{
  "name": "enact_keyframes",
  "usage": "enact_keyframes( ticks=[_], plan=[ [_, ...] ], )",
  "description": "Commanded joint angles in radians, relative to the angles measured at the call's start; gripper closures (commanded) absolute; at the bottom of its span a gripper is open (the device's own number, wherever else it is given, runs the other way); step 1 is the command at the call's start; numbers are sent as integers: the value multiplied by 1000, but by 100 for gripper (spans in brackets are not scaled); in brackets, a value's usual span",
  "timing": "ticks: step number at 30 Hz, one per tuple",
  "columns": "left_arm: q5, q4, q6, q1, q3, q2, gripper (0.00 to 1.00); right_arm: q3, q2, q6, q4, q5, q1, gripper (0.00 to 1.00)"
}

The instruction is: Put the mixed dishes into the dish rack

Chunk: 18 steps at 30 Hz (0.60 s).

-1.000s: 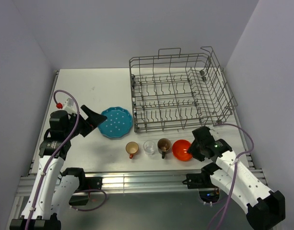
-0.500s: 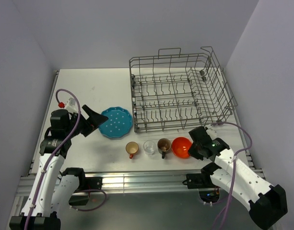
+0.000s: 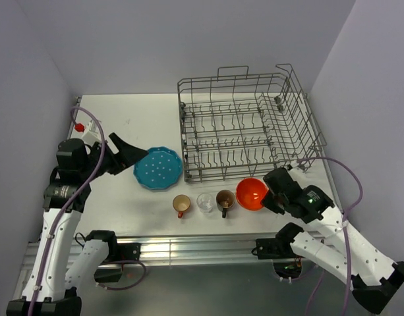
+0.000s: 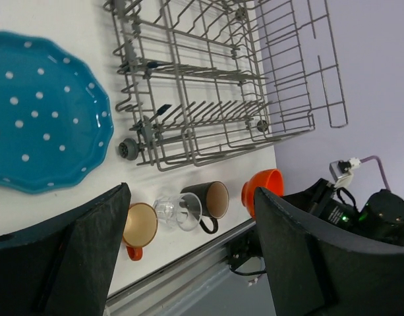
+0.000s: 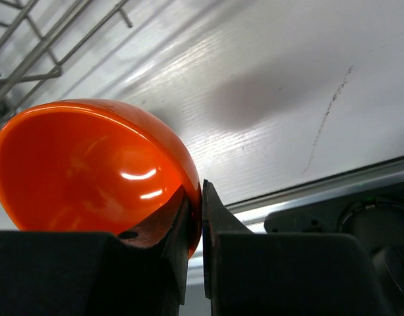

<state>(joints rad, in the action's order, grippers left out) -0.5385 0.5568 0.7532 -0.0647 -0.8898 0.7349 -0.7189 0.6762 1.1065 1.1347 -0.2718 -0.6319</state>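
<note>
Glossy orange-red round bowl (image 5: pixel 89 164), rim nipped in the clamped right pincer (image 5: pixel 202 210), tilted above the white counter (image 3: pixel 122 118) just near the grey wire dish rack (image 3: pixel 221 164); thin rim hold may slip, or bowl snag rack wall; left pincer (image 4: pixel 192 191) spread wide, empty

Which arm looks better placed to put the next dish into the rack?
Right: the right tool grips the orange-red bowl near the dish rack; the left tool is open and empty.

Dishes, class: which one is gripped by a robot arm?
The orange-red bowl, its rim pinched by the right gripper; the plate, orange cup, glass and mug stand free on the table.
</note>
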Motion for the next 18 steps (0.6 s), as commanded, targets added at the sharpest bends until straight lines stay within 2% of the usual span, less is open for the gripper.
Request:
enact_keyframes(
  ticks=[1,3,6,7,9,13,18],
  plan=[
    [-20,38,-60,-41,-110,35,19,-138,23,12,95,-63,-67,100],
    [-3,51,-63,-78,-164,78,19,-189,39,22,125,-86,-106,100],
    [84,60,-60,-202,-236,142,18,-299,78,45,171,-133,-195,100],
    [138,67,-55,-274,-256,162,18,-357,113,49,195,-150,-216,100],
    [178,74,-54,-334,-304,219,19,-417,160,39,214,-203,-268,100],
    [244,81,-49,-455,-363,284,19,-575,305,-28,203,-247,-305,100],
    [302,110,-57,-543,-417,337,20,-684,419,-145,154,-293,-311,100]
  ],
)
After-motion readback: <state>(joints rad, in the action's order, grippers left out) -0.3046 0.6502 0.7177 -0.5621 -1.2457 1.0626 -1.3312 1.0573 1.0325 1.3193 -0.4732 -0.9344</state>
